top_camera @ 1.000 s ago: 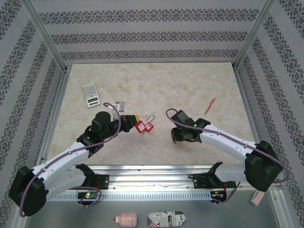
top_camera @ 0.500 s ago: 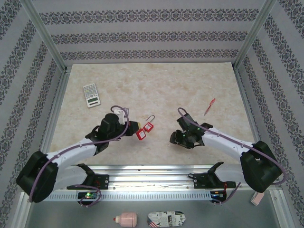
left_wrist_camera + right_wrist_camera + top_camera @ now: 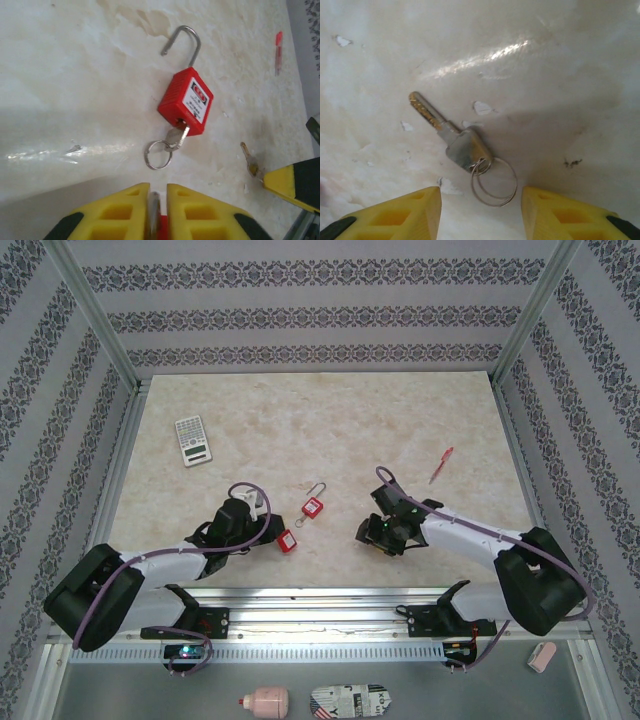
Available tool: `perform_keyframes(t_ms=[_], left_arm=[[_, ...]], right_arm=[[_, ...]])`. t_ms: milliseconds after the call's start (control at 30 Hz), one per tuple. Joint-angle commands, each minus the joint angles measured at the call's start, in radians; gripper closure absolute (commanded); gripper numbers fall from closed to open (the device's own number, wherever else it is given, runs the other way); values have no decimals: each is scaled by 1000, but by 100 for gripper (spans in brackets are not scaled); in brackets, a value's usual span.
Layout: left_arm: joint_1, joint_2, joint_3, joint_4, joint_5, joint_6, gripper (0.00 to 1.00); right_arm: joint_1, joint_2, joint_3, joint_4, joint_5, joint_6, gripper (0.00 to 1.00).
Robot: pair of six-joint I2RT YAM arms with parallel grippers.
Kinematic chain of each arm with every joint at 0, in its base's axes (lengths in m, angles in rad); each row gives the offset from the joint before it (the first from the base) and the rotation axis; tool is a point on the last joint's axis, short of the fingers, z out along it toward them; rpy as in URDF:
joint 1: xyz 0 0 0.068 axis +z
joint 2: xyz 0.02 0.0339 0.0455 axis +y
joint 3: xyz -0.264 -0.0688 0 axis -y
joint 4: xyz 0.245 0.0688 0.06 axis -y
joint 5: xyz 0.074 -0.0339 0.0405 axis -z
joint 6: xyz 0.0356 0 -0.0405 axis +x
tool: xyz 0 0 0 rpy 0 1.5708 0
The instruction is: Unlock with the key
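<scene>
Right jaws stand wide: the right gripper [image 3: 481, 192] straddles the loose key [image 3: 454, 140], which lies flat on the table [image 3: 560, 60] with its blade pointing away from the fingers. The left gripper [image 3: 157, 189] has narrow jaws with a second padlock [image 3: 288, 540] between them; whether they grip it I cannot tell. The padlock [image 3: 186, 102] lies mid-table, shackle [image 3: 196, 50] far, inserted key [image 3: 178, 136] near. A second ago the left gripper was beside this padlock; it has drawn back near-left.

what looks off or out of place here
The red padlock lies with its shackle swung open and a key in its base. A second key lies loose between the open fingers of the right gripper.
</scene>
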Motion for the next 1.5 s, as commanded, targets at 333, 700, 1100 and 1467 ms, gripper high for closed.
perform_keyframes(t_ms=[333, 700, 1100, 1467], left_arm=[[20, -181, 85, -270, -81, 33, 27], [10, -351, 212, -407, 24, 12, 17], [-187, -96, 233, -94, 30, -86, 19], [-214, -165, 270, -222, -17, -6, 20]], right_arm=[[-30, 47, 18, -31, 83, -45, 71], [-47, 7, 103, -117, 143, -117, 100], [-48, -25, 167, -234, 150, -225, 77], [-11, 131, 220, -224, 137, -232, 63]])
